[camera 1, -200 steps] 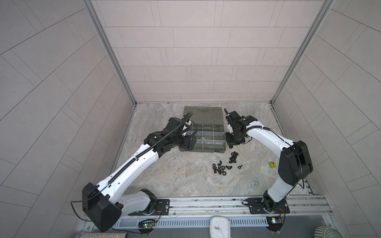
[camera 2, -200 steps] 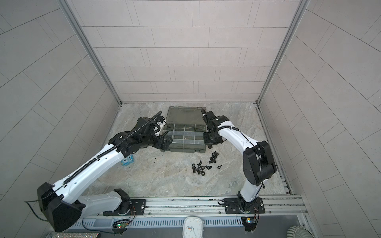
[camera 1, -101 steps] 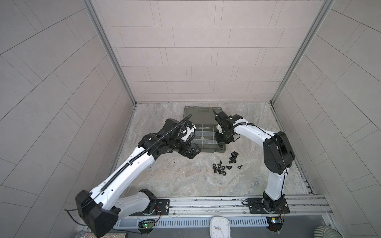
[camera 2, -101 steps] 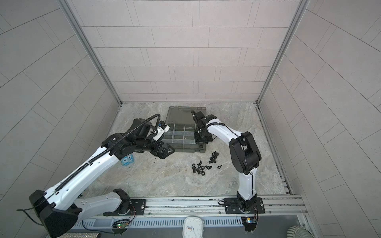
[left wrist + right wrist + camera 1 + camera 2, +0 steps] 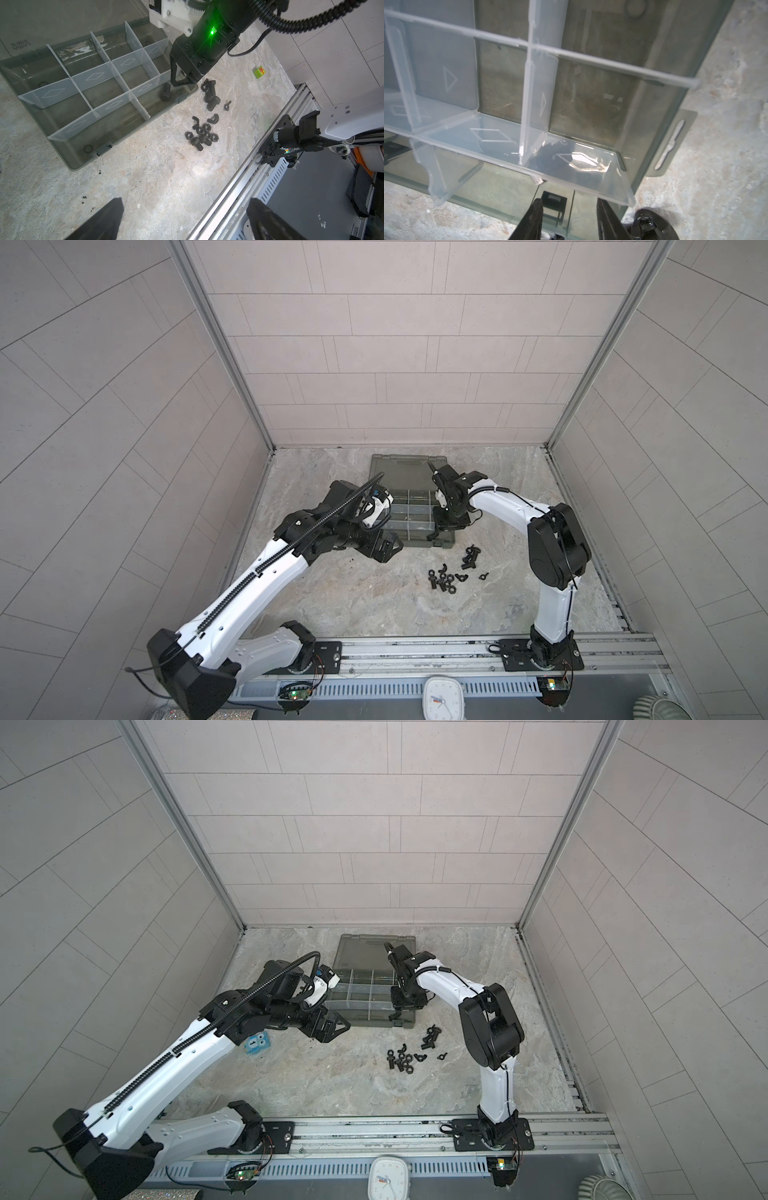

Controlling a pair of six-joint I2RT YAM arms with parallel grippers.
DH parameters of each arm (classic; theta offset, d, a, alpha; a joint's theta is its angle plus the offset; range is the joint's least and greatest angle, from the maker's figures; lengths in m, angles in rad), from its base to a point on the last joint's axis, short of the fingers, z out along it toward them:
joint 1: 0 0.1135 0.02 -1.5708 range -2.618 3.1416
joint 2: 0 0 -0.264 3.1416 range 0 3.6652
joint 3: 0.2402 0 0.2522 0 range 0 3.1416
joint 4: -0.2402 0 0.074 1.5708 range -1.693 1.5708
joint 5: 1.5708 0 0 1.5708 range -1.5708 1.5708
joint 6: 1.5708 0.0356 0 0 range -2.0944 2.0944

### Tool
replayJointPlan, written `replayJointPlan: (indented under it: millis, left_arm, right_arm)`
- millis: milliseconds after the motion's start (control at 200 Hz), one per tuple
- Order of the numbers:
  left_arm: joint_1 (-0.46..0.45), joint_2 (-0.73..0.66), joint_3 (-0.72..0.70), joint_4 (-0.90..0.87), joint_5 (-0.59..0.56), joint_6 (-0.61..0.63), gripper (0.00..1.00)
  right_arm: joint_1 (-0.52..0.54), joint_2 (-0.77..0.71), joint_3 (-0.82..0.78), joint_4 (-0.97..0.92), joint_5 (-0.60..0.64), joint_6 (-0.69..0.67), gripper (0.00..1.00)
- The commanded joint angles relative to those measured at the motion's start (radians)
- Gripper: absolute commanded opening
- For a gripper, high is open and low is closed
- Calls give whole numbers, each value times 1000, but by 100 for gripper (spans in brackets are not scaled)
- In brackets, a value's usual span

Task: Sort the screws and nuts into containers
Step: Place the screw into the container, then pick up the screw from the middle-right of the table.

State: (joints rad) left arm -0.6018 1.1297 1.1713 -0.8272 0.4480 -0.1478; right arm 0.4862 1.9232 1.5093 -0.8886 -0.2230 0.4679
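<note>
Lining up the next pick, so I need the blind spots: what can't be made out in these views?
1) Screw in the case: sharp only in the left wrist view; just a small dark shape below the right gripper in both top views; a dark blur behind a divider in the right wrist view.
2) Loose pile: too small in the top views to tell screws from nuts.
3) Green cube: missing from both top views, probably behind the right arm.

Soft, even light casts faint shadows on the surface [image 5: 374,597]; glare flashes off a translucent divider [image 5: 582,160]; nearest foreground blurs in both wrist views.
</note>
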Motion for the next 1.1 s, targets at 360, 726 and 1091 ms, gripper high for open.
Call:
replayJointPlan:
  millis: [360,726,1091]
  left_arm:
    - [1,91,111,14,11,40,100]
    - [-67,177,173,42,14,80,100]
    - [-95,163,157,42,10,94,100]
  right_arm:
    - [-85,-301,-83,-152,106,7,44]
    - [-153,-441,-438,-14,111,102,43]
    - [-157,-373,-546,129,78,159,42]
